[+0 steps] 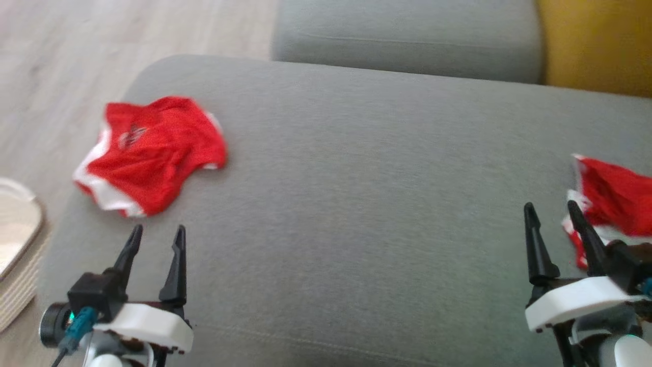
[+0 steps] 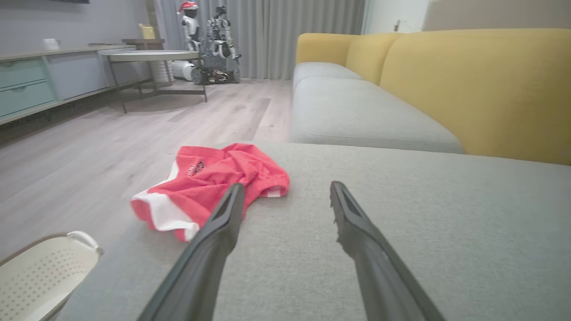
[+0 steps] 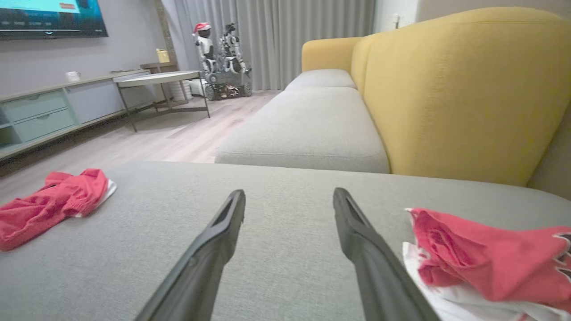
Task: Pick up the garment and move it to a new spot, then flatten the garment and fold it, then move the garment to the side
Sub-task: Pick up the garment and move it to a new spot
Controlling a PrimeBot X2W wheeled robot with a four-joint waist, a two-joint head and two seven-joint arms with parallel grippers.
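The left tool [image 1: 158,229], released and empty, pointed at the crumpled red garment [image 1: 153,153] near the left edge of the cushion [image 1: 356,178]. The right tool [image 1: 551,205], likewise released, stood beside a second red garment [image 1: 616,196]. It seemed best to pinch a raised fold, not the cushion.

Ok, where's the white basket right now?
In the head view the white basket sits at the far left edge, beside the grey cushion, below-left of the left-hand red garment.

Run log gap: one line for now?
left gripper: open, empty | right gripper: open, empty | left garment: crumpled, untouched | right garment: crumpled
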